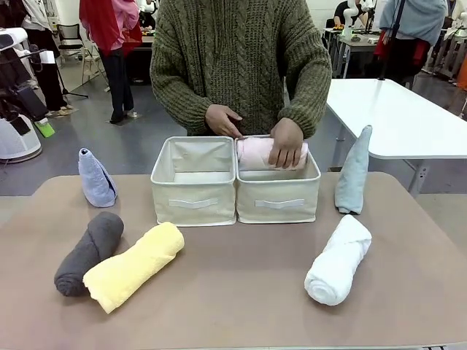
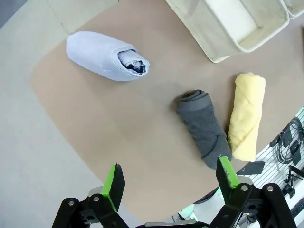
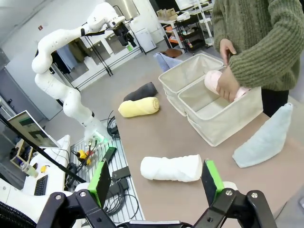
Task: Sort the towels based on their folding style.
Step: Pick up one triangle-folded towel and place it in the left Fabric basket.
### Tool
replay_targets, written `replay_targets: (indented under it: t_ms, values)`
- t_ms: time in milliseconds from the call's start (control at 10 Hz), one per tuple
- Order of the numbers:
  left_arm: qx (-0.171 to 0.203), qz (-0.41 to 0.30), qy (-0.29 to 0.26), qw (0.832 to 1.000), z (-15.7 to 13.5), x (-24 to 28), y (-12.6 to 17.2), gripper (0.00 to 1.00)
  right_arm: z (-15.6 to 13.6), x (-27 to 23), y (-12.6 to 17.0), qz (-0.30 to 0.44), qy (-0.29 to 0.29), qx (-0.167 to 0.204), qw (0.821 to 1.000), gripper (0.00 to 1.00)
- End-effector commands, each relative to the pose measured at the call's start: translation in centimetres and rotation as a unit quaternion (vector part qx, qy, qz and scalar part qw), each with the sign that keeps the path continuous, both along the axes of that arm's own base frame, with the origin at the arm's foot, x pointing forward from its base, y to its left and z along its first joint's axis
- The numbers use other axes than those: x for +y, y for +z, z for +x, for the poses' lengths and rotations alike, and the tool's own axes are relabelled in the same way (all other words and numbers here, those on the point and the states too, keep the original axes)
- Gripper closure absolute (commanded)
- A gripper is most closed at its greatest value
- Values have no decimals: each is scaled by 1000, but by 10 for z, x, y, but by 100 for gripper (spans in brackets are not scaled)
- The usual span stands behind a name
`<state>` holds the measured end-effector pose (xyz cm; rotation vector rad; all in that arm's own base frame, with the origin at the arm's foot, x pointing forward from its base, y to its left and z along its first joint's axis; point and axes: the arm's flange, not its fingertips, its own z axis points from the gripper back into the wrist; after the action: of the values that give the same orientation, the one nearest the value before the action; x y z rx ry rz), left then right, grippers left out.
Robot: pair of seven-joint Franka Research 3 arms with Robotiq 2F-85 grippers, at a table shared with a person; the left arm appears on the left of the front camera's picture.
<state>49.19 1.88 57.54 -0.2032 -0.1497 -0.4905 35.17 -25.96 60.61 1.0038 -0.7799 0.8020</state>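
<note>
Right claw (image 3: 156, 183) wide open over the bench (image 3: 156, 137), nothing in it

White roll (image 3: 171, 168) lies right past the green pads. Farther back the yellow roll (image 3: 138, 107) and grey roll (image 3: 140, 91) sit side by side, touching. Two beige bins (image 3: 223, 121) stand next to each other, and a person's hand (image 3: 227, 84) presses a pink roll (image 3: 214, 80) into the nearer one. Teal cone (image 3: 266, 140) is just beside that bin, blue cone (image 3: 166, 61) behind the other. Left arm (image 3: 61, 80) is raised high at the far end.
</note>
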Motion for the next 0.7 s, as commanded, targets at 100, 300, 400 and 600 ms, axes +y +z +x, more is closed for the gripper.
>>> replay_targets:
  t_ms: [100,300,400,600]
  values:
    - [11,69,112,991,16,-54,-7,0,-2,2,1,6,0,-1,1000,0]
    - [18,93,211,973,19,-80,-26,0,-2,2,1,6,0,-1,1000,0]
    - [14,108,240,965,35,-90,-32,0,-2,2,1,6,0,-1,1000,0]
    - [7,105,314,944,52,-94,-57,0,-2,2,1,6,0,-1,1000,0]
